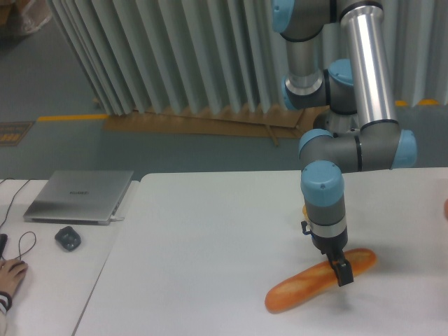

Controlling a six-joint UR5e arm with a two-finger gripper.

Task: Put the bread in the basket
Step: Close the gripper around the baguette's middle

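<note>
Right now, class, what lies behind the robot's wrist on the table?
A sliver of something yellow shows beside the wrist, above the bread. The gripper and wrist cover the rest of it.

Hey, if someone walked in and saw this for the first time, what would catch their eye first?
Probably the big silver and blue robot arm reaching down at right, its end effector low over the orange-brown bread lying on the white table. After that, the closed laptop at far left.
</note>
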